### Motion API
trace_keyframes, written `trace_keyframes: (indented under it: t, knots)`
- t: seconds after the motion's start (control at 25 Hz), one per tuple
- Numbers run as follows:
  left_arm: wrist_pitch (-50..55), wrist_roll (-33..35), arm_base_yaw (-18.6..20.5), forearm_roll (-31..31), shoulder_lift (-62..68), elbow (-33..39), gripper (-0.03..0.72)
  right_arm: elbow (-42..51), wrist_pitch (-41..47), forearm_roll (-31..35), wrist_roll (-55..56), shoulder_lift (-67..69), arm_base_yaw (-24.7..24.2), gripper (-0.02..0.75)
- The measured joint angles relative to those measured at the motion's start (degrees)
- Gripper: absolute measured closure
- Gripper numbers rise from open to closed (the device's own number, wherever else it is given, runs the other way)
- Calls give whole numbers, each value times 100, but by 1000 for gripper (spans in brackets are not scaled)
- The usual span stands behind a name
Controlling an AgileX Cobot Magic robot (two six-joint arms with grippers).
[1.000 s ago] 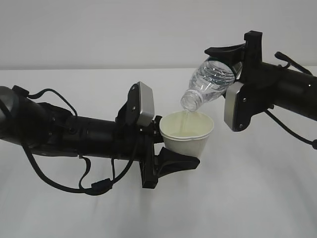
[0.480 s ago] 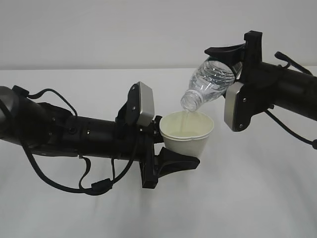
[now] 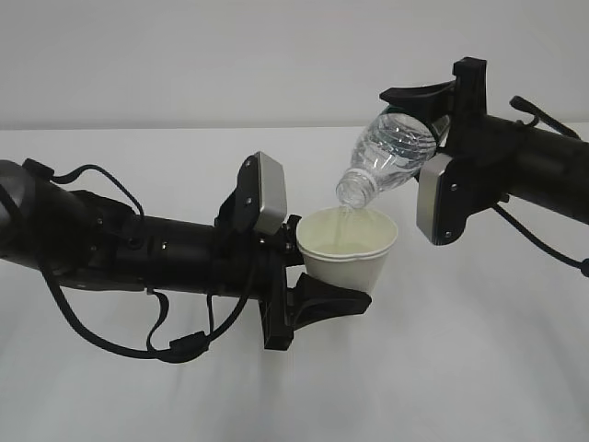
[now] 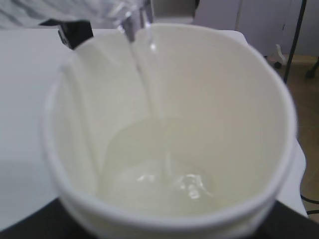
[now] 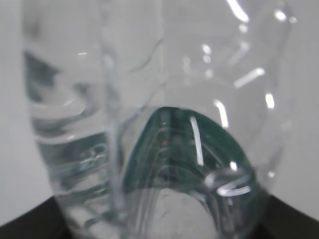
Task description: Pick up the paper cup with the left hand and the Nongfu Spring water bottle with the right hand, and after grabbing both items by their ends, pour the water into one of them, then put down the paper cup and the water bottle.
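Observation:
My left gripper is shut on the small white paper cup and holds it upright above the table, one black finger showing under the cup. My right gripper is shut on the base end of the Nongfu Spring water bottle, which tilts mouth-down over the cup. A thin stream of water runs from the bottle's mouth into the cup. The left wrist view looks into the cup, where the stream lands in a shallow pool. The ribbed bottle with its green label fills the right wrist view.
Both arms hang over a white table with a pale wall behind. Past the table's far edge the left wrist view shows floor and a black pole.

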Motion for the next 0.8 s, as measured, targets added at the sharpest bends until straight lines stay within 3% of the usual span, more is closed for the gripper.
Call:
trace_keyframes:
  t: [0.8]
  knots:
    - [0, 0, 0, 0, 0, 0, 266, 0, -13, 0, -68, 0, 0, 291]
